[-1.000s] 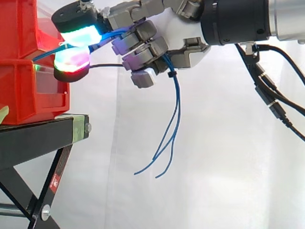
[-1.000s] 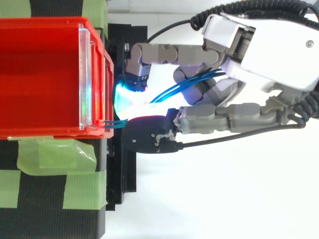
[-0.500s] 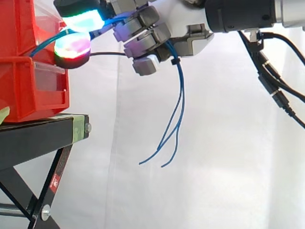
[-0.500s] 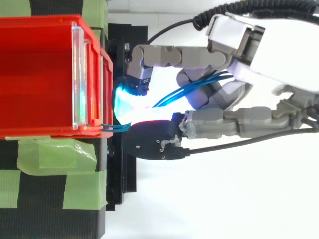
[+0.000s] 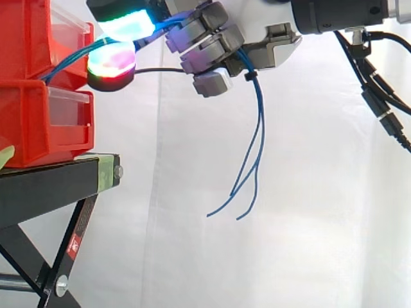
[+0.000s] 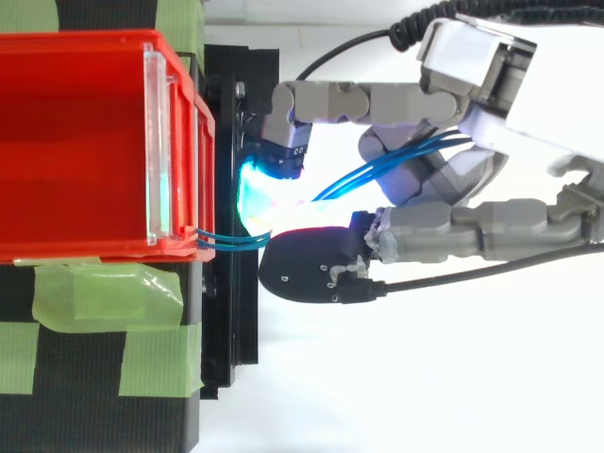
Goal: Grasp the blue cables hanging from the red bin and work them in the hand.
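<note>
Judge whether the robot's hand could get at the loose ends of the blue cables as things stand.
Probably yes, but not directly: the blue cables hang in open air below the hand with nothing around their ends, yet its fingers are curled on them higher up.

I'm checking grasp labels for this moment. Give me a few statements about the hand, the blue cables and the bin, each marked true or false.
1. The hand pinches the blue cables between its fingers. True.
2. The cables' loose ends lie on the black stand. False: they dangle in the air below the hand, beside the stand.
3. The cables run from the red bin to the hand. True.
4. The hand is inside the red bin. False: it is outside, in front of the bin.
</note>
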Action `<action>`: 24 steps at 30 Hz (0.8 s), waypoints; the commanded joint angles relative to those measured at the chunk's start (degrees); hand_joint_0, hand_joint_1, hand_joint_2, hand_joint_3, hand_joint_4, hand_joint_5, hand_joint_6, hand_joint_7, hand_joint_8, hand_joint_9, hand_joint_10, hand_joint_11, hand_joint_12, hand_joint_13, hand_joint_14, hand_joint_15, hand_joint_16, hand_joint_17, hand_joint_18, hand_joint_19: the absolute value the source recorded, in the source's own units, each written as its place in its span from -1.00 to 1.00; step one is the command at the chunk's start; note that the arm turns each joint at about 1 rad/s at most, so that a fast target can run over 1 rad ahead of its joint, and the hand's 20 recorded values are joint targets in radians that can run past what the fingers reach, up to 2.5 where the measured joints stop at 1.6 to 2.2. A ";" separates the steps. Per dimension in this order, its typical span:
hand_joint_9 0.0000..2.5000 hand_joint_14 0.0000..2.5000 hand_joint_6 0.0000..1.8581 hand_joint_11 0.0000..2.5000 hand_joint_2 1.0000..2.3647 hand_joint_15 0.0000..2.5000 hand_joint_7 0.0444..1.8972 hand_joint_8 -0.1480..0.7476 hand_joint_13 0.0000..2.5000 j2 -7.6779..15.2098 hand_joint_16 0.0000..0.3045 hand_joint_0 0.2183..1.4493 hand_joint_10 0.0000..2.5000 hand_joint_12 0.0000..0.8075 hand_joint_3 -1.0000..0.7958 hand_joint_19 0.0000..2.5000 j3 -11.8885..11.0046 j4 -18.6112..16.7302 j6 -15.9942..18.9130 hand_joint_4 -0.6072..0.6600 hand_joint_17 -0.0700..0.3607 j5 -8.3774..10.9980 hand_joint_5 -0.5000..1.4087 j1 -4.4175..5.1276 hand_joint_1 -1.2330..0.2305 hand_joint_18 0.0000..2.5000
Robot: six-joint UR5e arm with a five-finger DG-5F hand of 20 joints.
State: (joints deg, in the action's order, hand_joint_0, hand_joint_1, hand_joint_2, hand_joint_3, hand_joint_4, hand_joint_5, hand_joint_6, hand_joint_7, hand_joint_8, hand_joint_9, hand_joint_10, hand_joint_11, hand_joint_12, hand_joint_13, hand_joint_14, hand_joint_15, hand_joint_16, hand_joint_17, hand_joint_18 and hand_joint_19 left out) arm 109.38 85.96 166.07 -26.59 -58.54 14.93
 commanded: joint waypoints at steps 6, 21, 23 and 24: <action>-0.16 1.00 -0.99 1.00 -0.17 0.46 0.40 -0.05 0.02 0.05 -0.73 0.44 1.00 0.02 0.55 -0.10 0.00 2.86 0.22 0.31 -0.24 0.00 0.00 0.10 -0.20 0.07; -0.16 1.00 -0.75 1.00 -0.55 0.46 0.41 -0.05 0.02 -0.04 -0.73 0.57 1.00 0.02 0.80 -0.10 0.00 5.67 2.86 0.30 -0.24 0.00 -0.02 0.19 -0.20 0.07; -0.16 1.00 -0.68 1.00 -0.48 0.46 0.40 -0.05 0.02 -0.04 -0.73 0.55 1.00 0.02 0.80 -0.10 0.00 5.94 2.86 0.31 -0.24 0.09 -0.04 0.19 -0.21 0.07; -0.16 1.00 -0.62 1.00 -0.47 0.46 0.37 -0.05 0.02 -0.04 -0.73 0.55 1.00 0.02 0.80 -0.10 0.00 6.11 2.86 0.31 -0.24 0.09 -0.05 0.19 -0.21 0.07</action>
State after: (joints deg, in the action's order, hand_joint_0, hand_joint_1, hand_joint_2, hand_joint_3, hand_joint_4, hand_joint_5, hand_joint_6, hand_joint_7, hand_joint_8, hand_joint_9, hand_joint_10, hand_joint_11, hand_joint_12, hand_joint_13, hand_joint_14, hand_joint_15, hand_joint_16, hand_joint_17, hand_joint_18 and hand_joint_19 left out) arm 109.34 85.96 171.83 -23.76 -58.50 15.12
